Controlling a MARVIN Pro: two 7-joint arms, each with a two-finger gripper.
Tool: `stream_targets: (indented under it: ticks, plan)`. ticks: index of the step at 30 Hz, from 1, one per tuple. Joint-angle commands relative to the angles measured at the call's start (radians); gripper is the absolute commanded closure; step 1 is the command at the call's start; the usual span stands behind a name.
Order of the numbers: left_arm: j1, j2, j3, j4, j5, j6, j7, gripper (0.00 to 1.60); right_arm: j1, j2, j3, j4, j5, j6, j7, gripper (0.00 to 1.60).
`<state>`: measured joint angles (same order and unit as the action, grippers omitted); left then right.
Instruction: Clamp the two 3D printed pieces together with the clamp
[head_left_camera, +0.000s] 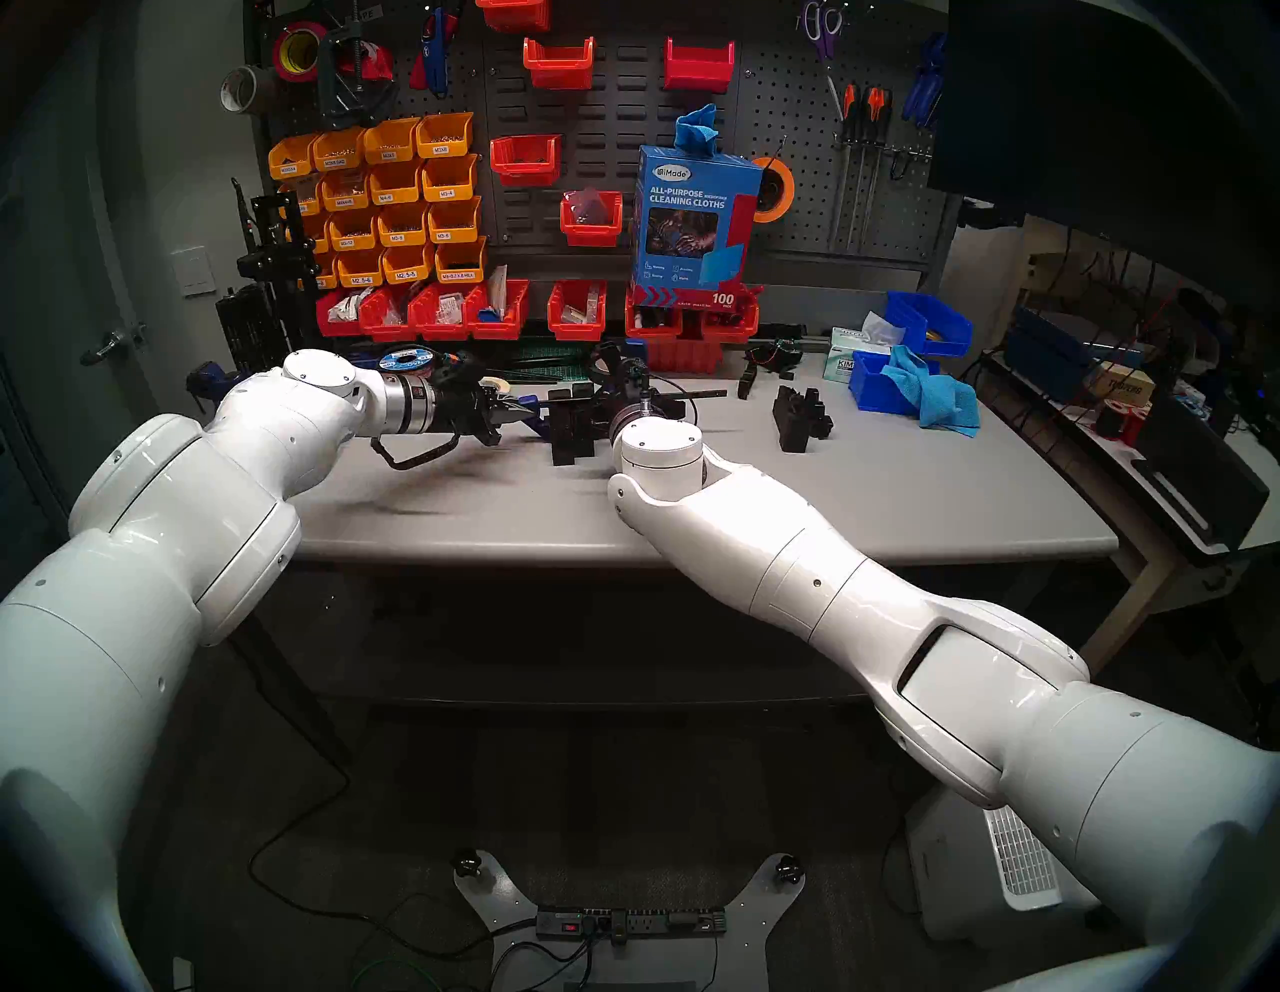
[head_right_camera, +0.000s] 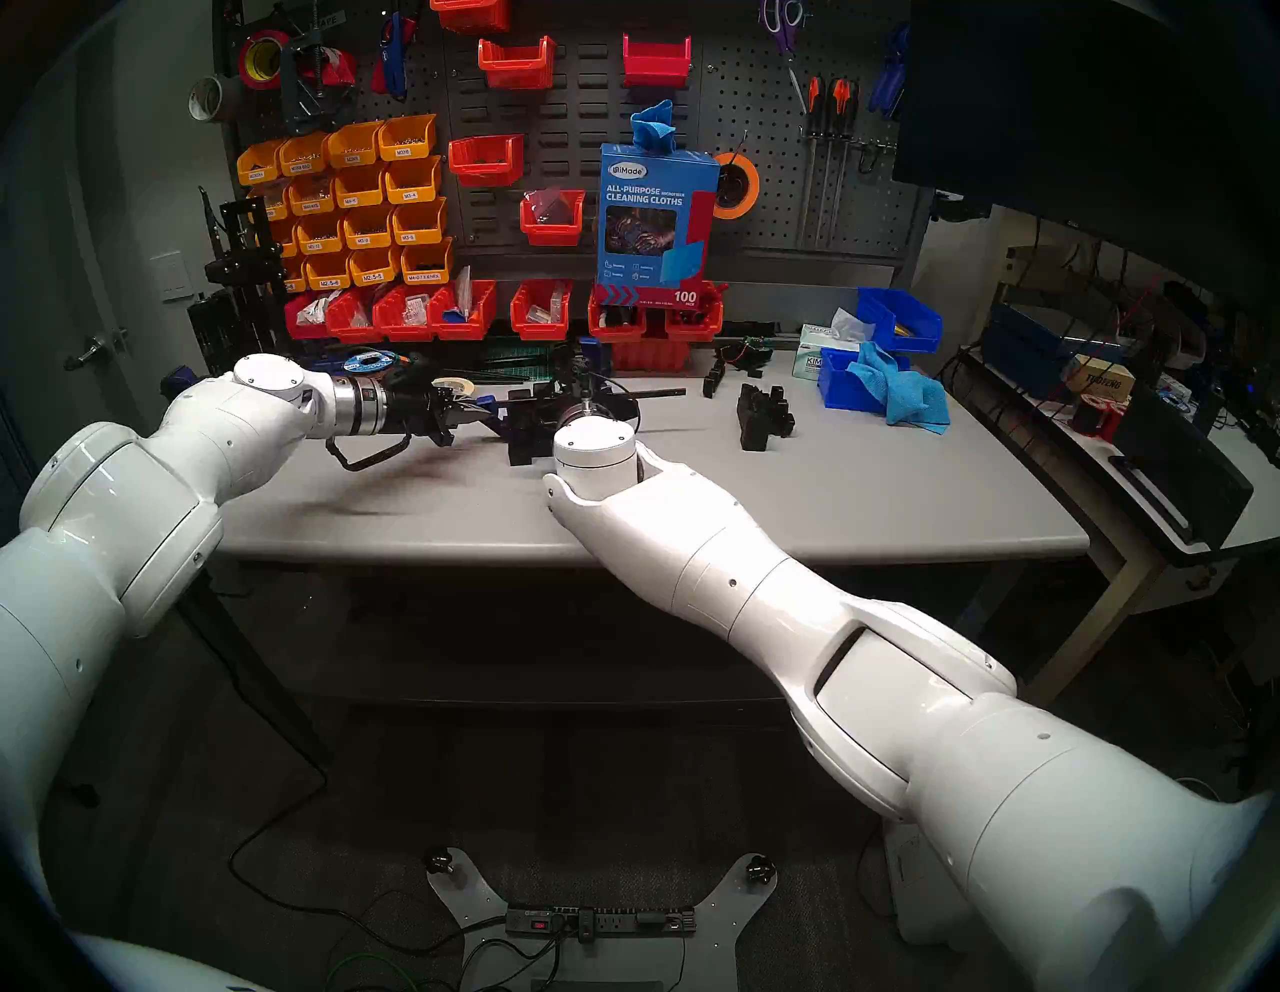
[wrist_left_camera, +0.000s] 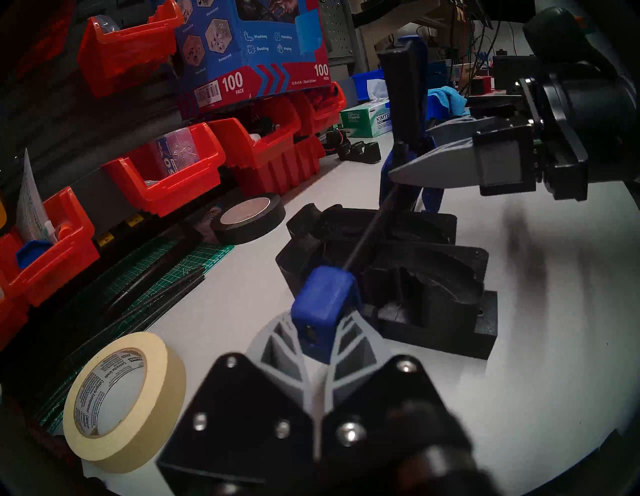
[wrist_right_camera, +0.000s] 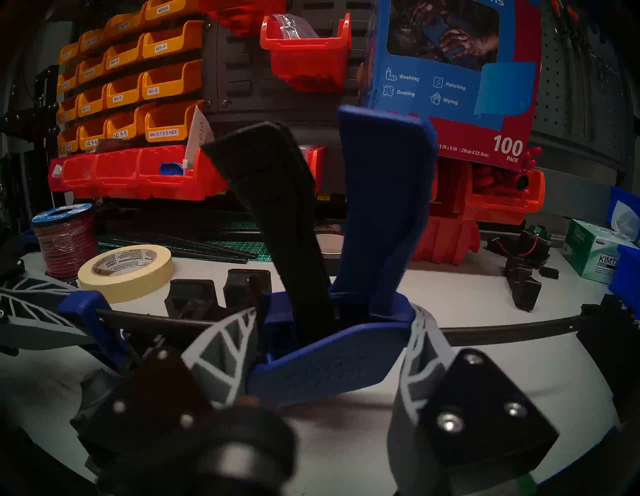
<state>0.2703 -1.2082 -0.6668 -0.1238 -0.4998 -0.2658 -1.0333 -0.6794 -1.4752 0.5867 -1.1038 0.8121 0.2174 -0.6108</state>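
The clamp lies level above the table (head_left_camera: 762, 499), its thin black bar (wrist_right_camera: 502, 332) running left to right. My left gripper (wrist_left_camera: 315, 322) is shut on the clamp's blue end jaw (wrist_left_camera: 322, 298). My right gripper (wrist_right_camera: 332, 329) is shut on the clamp's blue body (wrist_right_camera: 329, 363), below the black trigger (wrist_right_camera: 277, 207) and the blue handle (wrist_right_camera: 381, 207), which both stand up. The two black 3D printed pieces (wrist_left_camera: 450, 277) (wrist_left_camera: 311, 225) stand side by side on the table under the bar, between the clamp's jaws. In the head view they (head_left_camera: 571, 433) sit between my two wrists.
A bulkier black pronged part (head_left_camera: 800, 415) stands to the right. Cream masking tape (wrist_left_camera: 124, 398), black tape (wrist_left_camera: 249, 221) and a green cutting mat (wrist_left_camera: 145, 277) lie behind the clamp. Red bins (head_left_camera: 575, 312), a cleaning-cloth box (head_left_camera: 692, 222), blue bins (head_left_camera: 893, 381) and a blue cloth (head_left_camera: 942, 402) line the back.
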Motion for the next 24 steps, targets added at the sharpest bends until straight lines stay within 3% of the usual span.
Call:
stream_targets:
  ticks: [1,13,14,15,17,19,20,24]
  plan:
    - [-0.005,-0.033,-0.002,-0.017,-0.003,-0.002,-0.006,1.6,-0.002,-0.077,-0.039,-0.065,0.011,0.004,0.049,1.6]
    - [0.0,-0.035,-0.004,-0.019,-0.003,-0.003,-0.016,1.6,0.001,-0.078,-0.049,-0.068,0.02,0.009,0.032,1.59]
    - [0.001,-0.036,-0.004,-0.019,-0.003,-0.003,-0.017,1.6,0.001,-0.079,-0.05,-0.068,0.02,0.009,0.031,1.32]
    - [0.0,-0.033,-0.004,-0.018,-0.003,-0.003,-0.018,1.6,0.0,-0.075,-0.05,-0.071,0.021,0.009,0.029,0.92]
    - [0.002,-0.035,-0.005,-0.019,-0.003,-0.003,-0.019,1.6,0.001,-0.079,-0.053,-0.07,0.022,0.009,0.026,0.76]
    - [0.002,-0.033,-0.005,-0.019,-0.003,-0.004,-0.019,1.6,0.0,-0.075,-0.054,-0.072,0.023,0.01,0.023,0.15]
    - [0.004,-0.041,-0.005,-0.021,-0.003,-0.003,-0.021,1.6,0.004,-0.086,-0.058,-0.068,0.025,0.01,0.025,0.0]
    - [0.003,-0.034,-0.005,-0.02,-0.002,-0.005,-0.021,1.6,0.003,-0.075,-0.062,-0.075,0.032,0.012,0.02,0.0]
